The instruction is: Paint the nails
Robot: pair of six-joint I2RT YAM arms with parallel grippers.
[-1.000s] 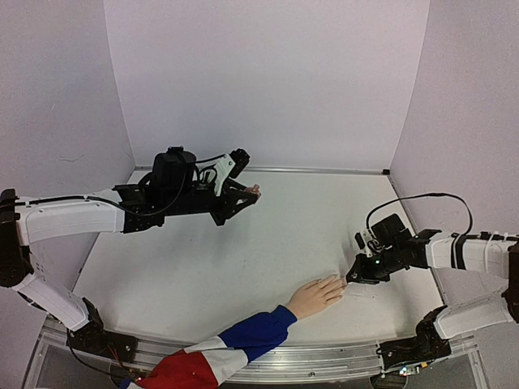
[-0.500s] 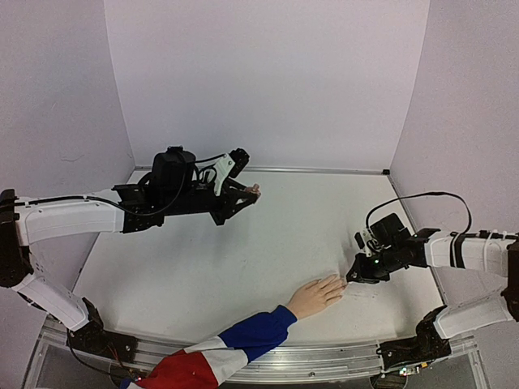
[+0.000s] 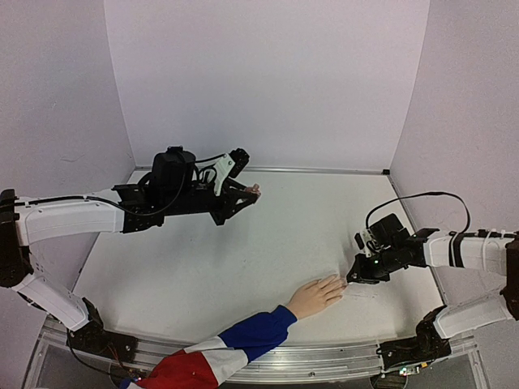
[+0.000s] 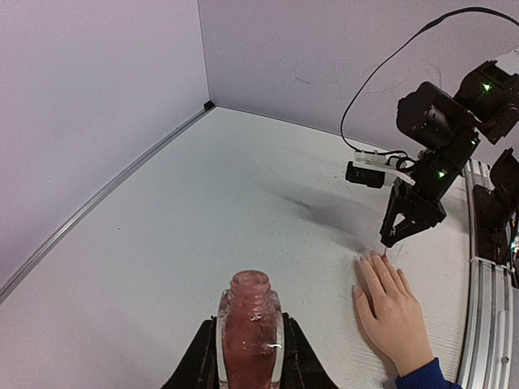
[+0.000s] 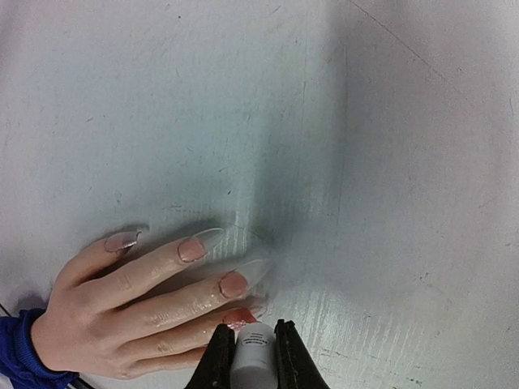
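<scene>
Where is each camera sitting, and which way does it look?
Overhead: high behind the arms, looking down at the table; left pincer and right pincer show.
Left wrist: looks across to the hand over its pincer gripping the bottle.
Right wrist: looks down on the nails; its pincer grips a white cap.
All share the hand.

The left hand (image 4: pixel 248 352) grips an uncapped pinkish bottle (image 4: pixel 248 312); the right hand (image 4: pixel 389 241) points down at the nails (image 4: pixel 375 257).
</scene>
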